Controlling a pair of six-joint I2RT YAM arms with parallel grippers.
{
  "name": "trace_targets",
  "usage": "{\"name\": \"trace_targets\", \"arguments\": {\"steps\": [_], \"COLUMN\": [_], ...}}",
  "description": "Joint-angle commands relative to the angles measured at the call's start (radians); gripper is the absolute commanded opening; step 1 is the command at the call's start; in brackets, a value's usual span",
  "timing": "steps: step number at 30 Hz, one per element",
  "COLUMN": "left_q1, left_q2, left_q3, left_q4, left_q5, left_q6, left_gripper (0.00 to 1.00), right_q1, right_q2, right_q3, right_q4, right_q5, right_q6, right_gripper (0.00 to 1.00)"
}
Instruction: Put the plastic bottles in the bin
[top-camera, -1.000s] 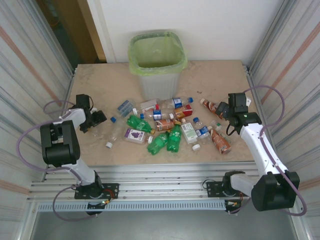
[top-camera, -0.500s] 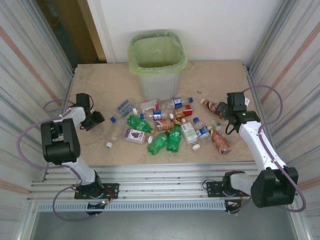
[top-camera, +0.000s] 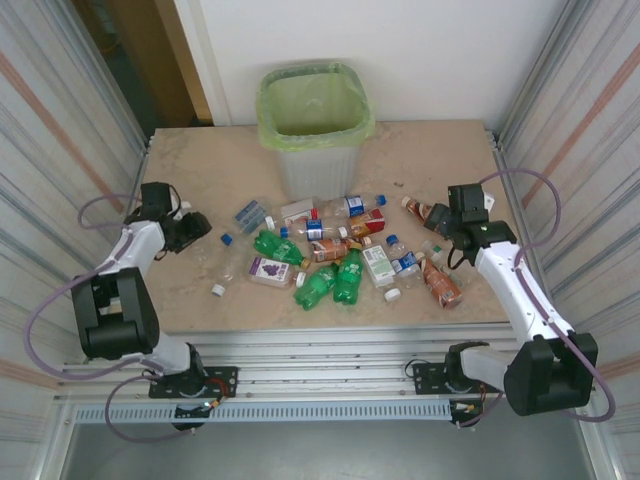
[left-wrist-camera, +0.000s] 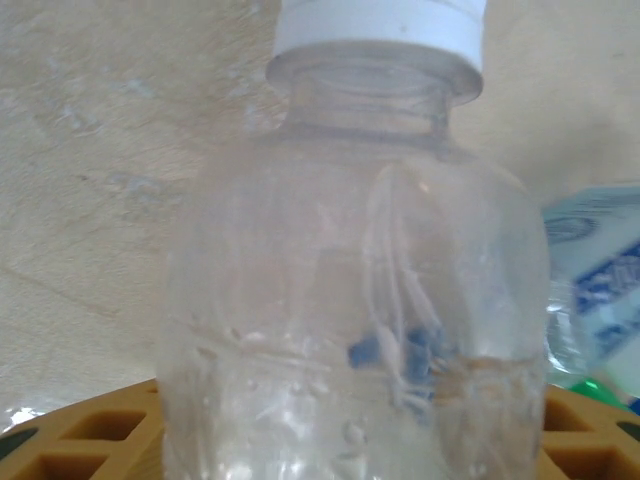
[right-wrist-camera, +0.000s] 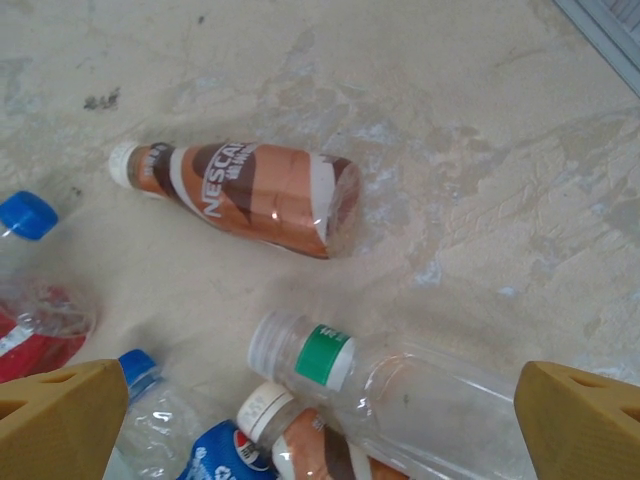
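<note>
The plastic bottles (top-camera: 335, 255) lie in a loose heap in the middle of the table (top-camera: 200, 160), just in front of the bin (top-camera: 315, 130), which stands at the far edge with its green bag folded over the rim. They are crushed and lie on their sides: green ones (top-camera: 335, 280) nearest the arms, and others with red, blue and purple labels behind them.

One clear bottle (left-wrist-camera: 355, 300), dented, with a white cap (left-wrist-camera: 380, 30), sits apart at the left edge of the table, gripped between the fingers (left-wrist-camera: 80, 440) of the left gripper (top-camera: 190, 232). The left arm runs forward along the left side, its wrist turned in toward the heap.

The right arm stretches forward and leans left, and the right gripper (top-camera: 440, 222) hangs over the right end of the heap with its fingers spread wide and nothing between them. Below it lie a brown bottle (right-wrist-camera: 250, 195) with a white cap and, nearer, a clear one with a green and white band (right-wrist-camera: 400, 385).
</note>
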Motion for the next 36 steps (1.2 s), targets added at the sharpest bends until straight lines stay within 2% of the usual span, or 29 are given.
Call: {"name": "trace_targets", "arguments": {"steps": [1, 7, 13, 20, 27, 36], "left_q1": [0.009, 0.005, -0.046, -0.154, -0.314, -0.422], "left_q2": [-0.06, -0.153, -0.205, -0.221, -0.106, 0.089], "left_q3": [0.037, 0.077, 0.176, 0.33, 0.538, 0.744], "left_q4": [0.003, 0.1, 0.11, 0.117, 0.166, 0.241], "left_q5": [0.11, 0.231, 0.281, 0.258, 0.204, 0.147], "left_q6": [-0.019, -0.071, -0.089, -0.114, -0.115, -0.162], "left_gripper": [0.42, 0.41, 0.41, 0.41, 0.41, 0.38], "right_q1": [0.063, 0.23, 0.276, 0.234, 0.056, 0.043], "right_q2": [0.01, -0.018, -0.077, -0.134, -0.078, -0.007], "right_q3": [0.042, 0.027, 0.069, 0.1, 0.166, 0.178], "right_q4": [-0.049, -0.093, -0.152, -0.154, -0.114, -0.026], "right_q5": [0.07, 0.176, 0.195, 0.179, 0.012, -0.038], "right_q6": [0.079, 0.181, 0.196, 0.101, -0.029, -0.13], "right_gripper": [0.98, 0.98, 0.98, 0.98, 0.98, 0.98]}}
